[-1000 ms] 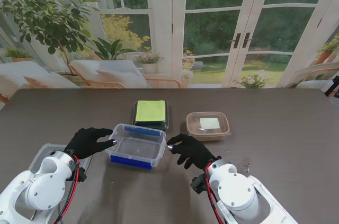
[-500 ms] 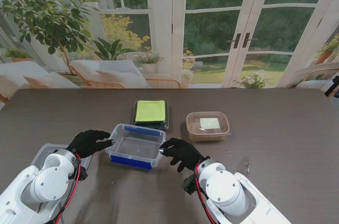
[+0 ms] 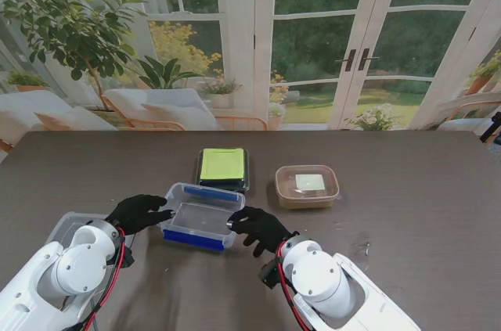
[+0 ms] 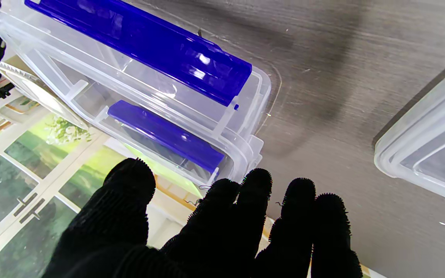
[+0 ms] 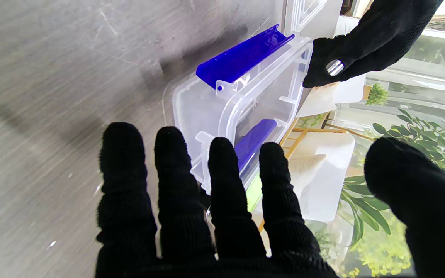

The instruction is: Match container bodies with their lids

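Note:
A clear container body with blue side clips (image 3: pixel 202 217) sits lidless on the dark table in the stand's view. My left hand (image 3: pixel 141 212) is at its left end and my right hand (image 3: pixel 257 228) at its right end. Both have their fingers spread, with the fingertips against the end walls. The left wrist view shows the body (image 4: pixel 149 88) just past my fingertips (image 4: pixel 253 185). The right wrist view shows the body (image 5: pixel 245 96) with my fingers (image 5: pixel 222 162) touching its end. A clear lid (image 3: pixel 69 227) lies under my left arm, and its corner shows as the clear lid (image 4: pixel 431 146).
A dark container with a green lid (image 3: pixel 223 167) stands farther from me, behind the clear body. A translucent brown container (image 3: pixel 307 185) with a pale label sits to its right. Glass doors and plants lie beyond the table's far edge.
My right hand has moved left until its fingers reach the clear body's right end. My left hand has edged right against the left end. The body has barely shifted.

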Available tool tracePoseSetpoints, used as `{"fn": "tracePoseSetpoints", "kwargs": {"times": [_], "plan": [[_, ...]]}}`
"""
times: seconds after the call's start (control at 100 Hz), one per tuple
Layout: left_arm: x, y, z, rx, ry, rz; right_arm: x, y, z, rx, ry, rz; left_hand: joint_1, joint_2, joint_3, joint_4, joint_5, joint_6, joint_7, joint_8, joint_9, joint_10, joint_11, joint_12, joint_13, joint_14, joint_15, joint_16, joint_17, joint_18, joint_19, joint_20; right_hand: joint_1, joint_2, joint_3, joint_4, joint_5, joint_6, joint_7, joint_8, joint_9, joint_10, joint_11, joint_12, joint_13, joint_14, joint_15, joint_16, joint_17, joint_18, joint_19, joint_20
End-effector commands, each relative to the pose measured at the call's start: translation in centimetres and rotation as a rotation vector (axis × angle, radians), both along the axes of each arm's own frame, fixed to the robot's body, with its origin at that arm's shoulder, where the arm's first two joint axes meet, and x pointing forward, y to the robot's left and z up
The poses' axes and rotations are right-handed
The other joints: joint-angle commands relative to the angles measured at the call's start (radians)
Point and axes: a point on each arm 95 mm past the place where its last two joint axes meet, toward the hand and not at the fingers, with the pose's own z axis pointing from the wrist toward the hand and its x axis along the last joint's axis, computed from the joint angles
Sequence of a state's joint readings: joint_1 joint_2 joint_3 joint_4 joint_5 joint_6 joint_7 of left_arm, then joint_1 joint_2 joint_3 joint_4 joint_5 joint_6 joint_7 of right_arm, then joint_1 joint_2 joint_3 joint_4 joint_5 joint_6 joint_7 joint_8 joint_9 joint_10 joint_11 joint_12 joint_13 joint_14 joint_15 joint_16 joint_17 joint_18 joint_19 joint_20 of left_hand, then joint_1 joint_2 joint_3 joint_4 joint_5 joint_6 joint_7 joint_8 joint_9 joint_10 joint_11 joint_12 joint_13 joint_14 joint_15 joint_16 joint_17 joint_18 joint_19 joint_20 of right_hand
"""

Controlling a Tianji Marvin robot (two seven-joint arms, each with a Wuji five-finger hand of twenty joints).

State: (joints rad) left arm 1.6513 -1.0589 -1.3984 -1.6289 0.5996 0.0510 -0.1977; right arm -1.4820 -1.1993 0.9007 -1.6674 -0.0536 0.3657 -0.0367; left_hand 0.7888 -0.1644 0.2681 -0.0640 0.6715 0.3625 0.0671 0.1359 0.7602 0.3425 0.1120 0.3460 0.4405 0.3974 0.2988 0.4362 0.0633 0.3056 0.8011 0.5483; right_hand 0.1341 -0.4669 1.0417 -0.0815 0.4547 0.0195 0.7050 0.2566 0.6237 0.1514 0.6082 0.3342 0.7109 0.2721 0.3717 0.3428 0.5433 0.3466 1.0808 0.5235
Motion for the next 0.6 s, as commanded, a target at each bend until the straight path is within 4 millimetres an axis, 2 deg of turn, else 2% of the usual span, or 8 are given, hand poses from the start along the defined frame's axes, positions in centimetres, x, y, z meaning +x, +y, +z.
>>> {"fn": "tracePoseSetpoints", "kwargs": {"times": [0.0, 0.59], "plan": [[-0.8, -0.3, -1.3, 0.0, 0.061, -0.015, -0.3, 0.7, -0.2, 0.008, 0.016, 0.019, 0.021, 0.043, -0.035, 0.027, 0.022, -0.048, 0.033, 0.009, -0.024, 0.007, -0.009, -0.009, -0.022, 0.014, -0.016, -0.003, -0.021, -0.028, -0.02, 0.004, -0.025, 0.006, 0.032, 0.007, -0.03, -0.006, 0.019, 0.006, -0.034, -0.045, -0.025, -0.011, -0.021, -0.023, 0.003, -0.009, -0.254, -0.024, -0.017, -0.019], [-2.7, -1.7, -1.6, -0.025, 0.091, -0.059, 0.5, 1.2, 0.0, -0.009, 0.015, 0.01, 0.035, 0.047, -0.049, 0.026, 0.033, -0.043, 0.037, 0.01, -0.011, 0.014, -0.005, -0.007, -0.013, 0.009, -0.007, 0.0, -0.016, -0.032, -0.02, 0.011, -0.024, 0.007, 0.038, 0.007, -0.029, -0.005, 0.025, 0.007, -0.042, -0.047, -0.019, -0.011, -0.024, -0.031, 0.009, -0.009, -0.256, -0.03, -0.018, -0.015]]}}
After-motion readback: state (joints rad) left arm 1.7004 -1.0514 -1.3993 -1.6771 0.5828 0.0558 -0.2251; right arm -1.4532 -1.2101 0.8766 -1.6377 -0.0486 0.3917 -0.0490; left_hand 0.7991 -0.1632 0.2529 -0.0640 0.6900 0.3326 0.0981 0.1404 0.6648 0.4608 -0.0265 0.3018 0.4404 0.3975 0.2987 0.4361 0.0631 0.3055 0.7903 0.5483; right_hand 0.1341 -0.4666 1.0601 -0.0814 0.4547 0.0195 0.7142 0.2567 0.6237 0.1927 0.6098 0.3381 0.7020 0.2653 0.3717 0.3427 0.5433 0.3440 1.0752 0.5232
